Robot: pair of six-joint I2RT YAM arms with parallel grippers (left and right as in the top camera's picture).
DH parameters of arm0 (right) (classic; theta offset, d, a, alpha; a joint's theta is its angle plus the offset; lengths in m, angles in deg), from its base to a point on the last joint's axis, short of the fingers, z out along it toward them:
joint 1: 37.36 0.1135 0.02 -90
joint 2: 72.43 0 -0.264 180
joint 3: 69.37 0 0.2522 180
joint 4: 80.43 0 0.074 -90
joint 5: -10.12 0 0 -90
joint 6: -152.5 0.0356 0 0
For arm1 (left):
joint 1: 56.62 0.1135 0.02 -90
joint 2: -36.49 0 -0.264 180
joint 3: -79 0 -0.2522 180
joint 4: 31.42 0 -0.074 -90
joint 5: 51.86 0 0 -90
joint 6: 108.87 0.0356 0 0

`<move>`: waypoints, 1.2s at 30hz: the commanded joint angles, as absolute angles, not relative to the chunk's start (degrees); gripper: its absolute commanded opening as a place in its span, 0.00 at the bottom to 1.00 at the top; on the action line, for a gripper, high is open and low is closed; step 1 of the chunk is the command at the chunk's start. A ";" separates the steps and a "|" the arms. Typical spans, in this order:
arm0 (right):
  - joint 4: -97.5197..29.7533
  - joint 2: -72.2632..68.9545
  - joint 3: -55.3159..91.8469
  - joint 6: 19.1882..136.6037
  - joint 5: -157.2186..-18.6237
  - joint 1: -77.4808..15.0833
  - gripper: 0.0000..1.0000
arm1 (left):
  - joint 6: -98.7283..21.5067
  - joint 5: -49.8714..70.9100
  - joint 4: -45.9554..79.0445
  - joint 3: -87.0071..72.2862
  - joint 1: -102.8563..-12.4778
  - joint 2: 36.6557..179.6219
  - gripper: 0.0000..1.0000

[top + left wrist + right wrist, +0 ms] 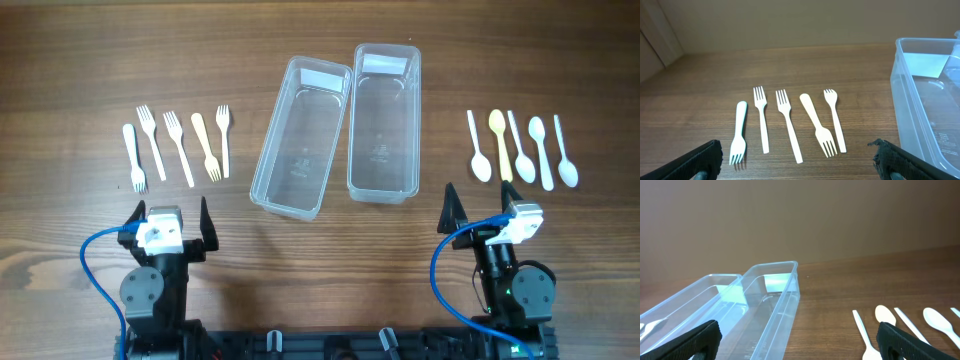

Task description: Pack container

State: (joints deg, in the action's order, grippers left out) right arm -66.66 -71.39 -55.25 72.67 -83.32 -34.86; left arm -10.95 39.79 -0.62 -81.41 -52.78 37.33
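Nothing looks packed yet: both containers (300,140), upper centre, sit empty, forks (180,148) lying upper left and spoons (525,168) upper right on the worktop (80,60). Both arms' jaws, bottom of frame, are spread, empty.

**Overhead view.** Fixed above, looking straight down from far enough to take in the whole tabletop (80,60). The left end effector (170,208) and right end effector (478,195) lie near the lower edge of the frame.

**Left wrist view.** Set low and close to the tabletop, facing forward across the forks (788,125). The left container (925,100) fills the right edge, and the end effector's own fingers (705,160) occupy the bottom corners.

**Right wrist view.** Equally low, facing forward along the right container (772,300), with the spoons (884,314) at lower right.

**Overlap.** The overhead view shares the forks with the left wrist view and the spoons with the right wrist view. The left container appears in all three.
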 commanded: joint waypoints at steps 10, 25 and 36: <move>-66.88 -71.63 -55.32 71.86 -83.98 -35.19 1.00 | -9.88 39.72 -0.93 -82.00 -52.63 36.92 1.00; -63.99 -69.47 -43.64 67.93 -78.47 -35.19 1.00 | -9.88 39.72 -0.93 -82.00 -52.63 36.92 1.00; -37.43 -32.81 -8.37 63.95 -74.60 -35.19 1.00 | -9.88 39.72 -0.93 -82.00 -52.63 36.92 1.00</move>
State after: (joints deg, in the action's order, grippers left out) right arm -42.05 -44.20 -16.91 66.20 -73.94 -34.95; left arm -10.95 39.79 -0.60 -81.48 -52.78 37.33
